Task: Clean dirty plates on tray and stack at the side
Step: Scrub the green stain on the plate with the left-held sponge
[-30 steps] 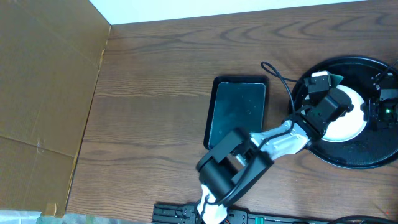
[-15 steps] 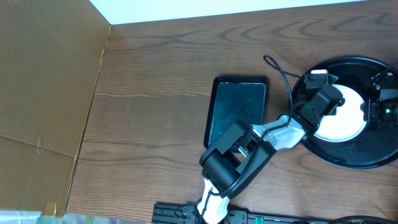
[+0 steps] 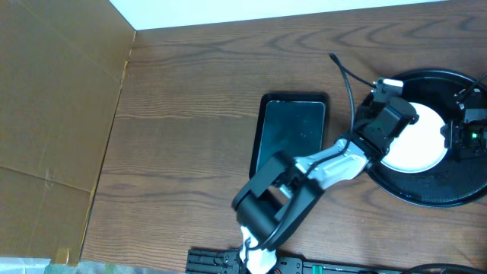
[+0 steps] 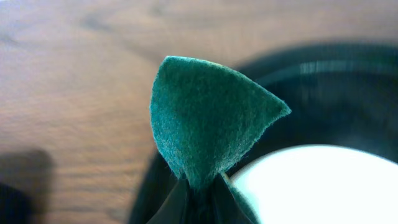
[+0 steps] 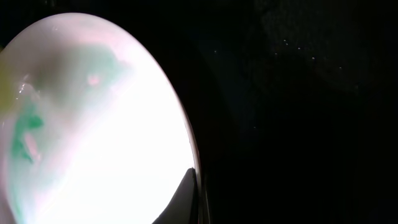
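One white plate [image 3: 419, 144] lies in the round black tray [image 3: 426, 199] at the right. My left gripper [image 3: 383, 105] is over the tray's left rim, shut on a green sponge [image 4: 208, 118]. In the left wrist view the sponge tip is above the tray rim [image 4: 323, 81], beside the plate's edge [image 4: 323, 186]. My right gripper [image 3: 466, 134] is at the plate's right side. In the right wrist view its finger [image 5: 188, 194] is pinched on the rim of the plate [image 5: 93, 124], which has teal smears. The tray floor [image 5: 298, 124] is dark beside it. No other plates show.
A smaller rectangular black tray [image 3: 291, 137] lies left of the round tray, under my left arm. A black cable [image 3: 346, 80] runs by the round tray's left rim. A cardboard sheet [image 3: 53, 114] covers the table's left side.
My left gripper has moved with the sponge up and to the left, from over the plate to the tray's left rim. The right gripper and plate stayed put.
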